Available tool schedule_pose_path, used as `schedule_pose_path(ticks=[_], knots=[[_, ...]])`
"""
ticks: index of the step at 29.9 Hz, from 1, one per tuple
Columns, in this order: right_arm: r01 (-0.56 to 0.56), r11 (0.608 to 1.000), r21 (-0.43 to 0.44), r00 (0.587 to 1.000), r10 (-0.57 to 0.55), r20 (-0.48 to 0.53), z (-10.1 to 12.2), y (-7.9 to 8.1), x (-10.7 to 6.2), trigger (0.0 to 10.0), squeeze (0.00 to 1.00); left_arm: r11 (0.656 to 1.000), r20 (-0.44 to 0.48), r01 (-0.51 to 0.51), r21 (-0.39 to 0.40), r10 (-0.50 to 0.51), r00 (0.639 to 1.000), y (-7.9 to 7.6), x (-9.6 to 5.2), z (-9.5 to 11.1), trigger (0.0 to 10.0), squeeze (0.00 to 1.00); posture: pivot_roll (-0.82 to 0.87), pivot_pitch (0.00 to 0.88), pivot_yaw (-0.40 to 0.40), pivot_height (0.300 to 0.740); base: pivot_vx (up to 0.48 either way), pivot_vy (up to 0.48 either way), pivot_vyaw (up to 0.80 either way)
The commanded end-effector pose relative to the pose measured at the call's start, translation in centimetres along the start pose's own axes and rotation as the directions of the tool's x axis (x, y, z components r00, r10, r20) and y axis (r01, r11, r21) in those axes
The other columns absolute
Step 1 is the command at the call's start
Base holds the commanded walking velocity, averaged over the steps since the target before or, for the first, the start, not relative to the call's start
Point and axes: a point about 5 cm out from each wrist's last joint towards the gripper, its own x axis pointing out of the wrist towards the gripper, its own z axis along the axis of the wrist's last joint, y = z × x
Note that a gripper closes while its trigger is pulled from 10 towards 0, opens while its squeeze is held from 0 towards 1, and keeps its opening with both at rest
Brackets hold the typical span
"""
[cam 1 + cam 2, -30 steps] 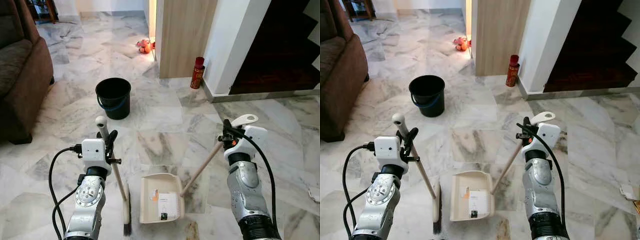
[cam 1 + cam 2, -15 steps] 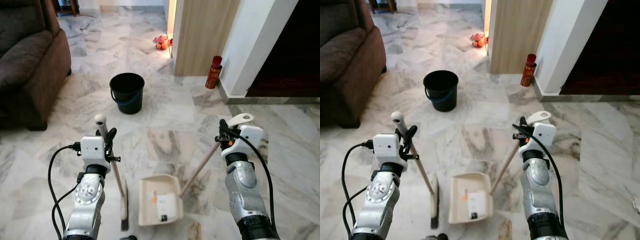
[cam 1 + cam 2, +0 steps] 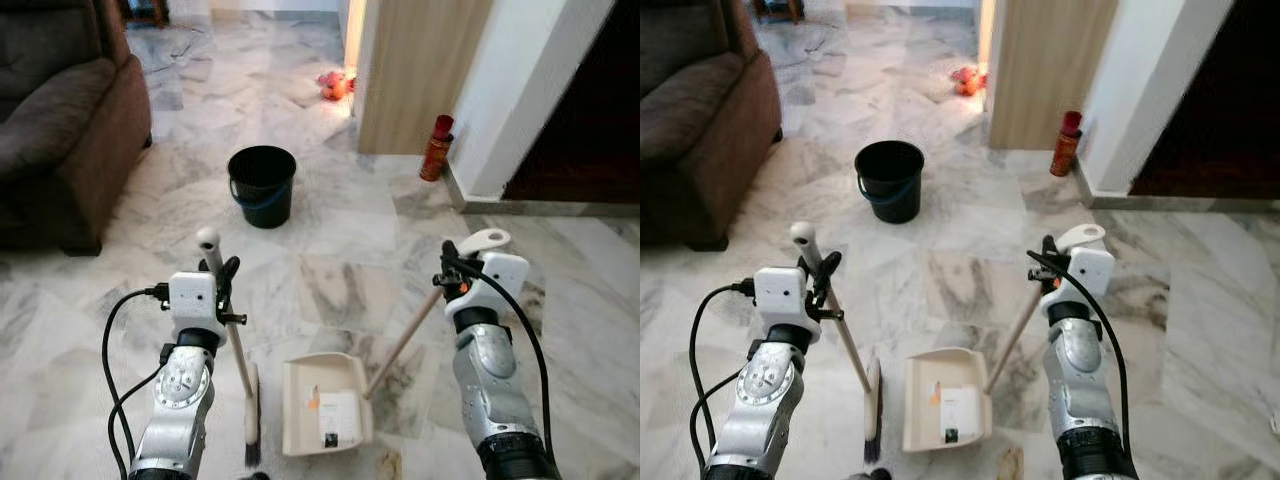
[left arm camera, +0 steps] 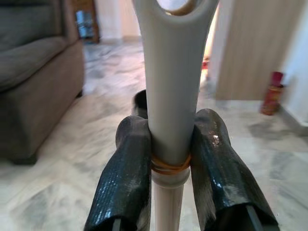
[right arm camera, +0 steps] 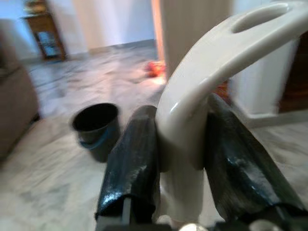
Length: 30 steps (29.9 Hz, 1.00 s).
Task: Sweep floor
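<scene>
Marble floor shifted in view against a second ago, bucket nearer centre: camera move, nothing swept yet; left gripper pinching broom, handle rising from it, brush below on floor; right gripper pinching dustpan handle, pan flat, mouth facing broom.

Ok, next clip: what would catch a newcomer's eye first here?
The two silver arms up front: the left gripper is clamped on a broom handle, and the right gripper is clamped on the long handle of a cream dustpan that rests on the marble floor between them. Beyond stands a black bucket, with a brown sofa to the left.
</scene>
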Motion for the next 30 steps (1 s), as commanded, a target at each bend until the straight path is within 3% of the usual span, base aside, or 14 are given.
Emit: schedule_pose_path(ticks=[1, 22, 30], knots=[[0.015, 1.0, 0.022, 0.999, -0.016, 0.038, 0.87, -0.29, 0.32, 10.0, 0.0, 1.0, 0.048, 0.004, -0.001, -0.004, 0.999, -0.35, 0.38, 0.97, 10.0, 0.0, 0.0, 0.098, -0.041, 0.74, 0.349, 0.0, 0.0], [-0.008, 1.0, 0.006, 0.999, 0.008, 0.047, 0.97, 0.1, 0.26, 10.0, 0.0, 1.0, 0.05, 0.026, -0.001, -0.026, 0.998, -0.79, 0.51, 0.93, 10.0, 0.0, -0.01, 0.071, -0.037, 0.74, 0.355, 0.0, 0.0], [-0.014, 1.0, 0.009, 0.999, 0.014, 0.047, 0.87, 0.39, 0.23, 10.0, 0.0, 1.0, 0.051, 0.03, -0.002, -0.03, 0.998, -0.76, 0.57, 0.93, 10.0, 0.0, -0.01, 0.053, -0.033, 0.74, 0.354, 0.0, 0.7]])
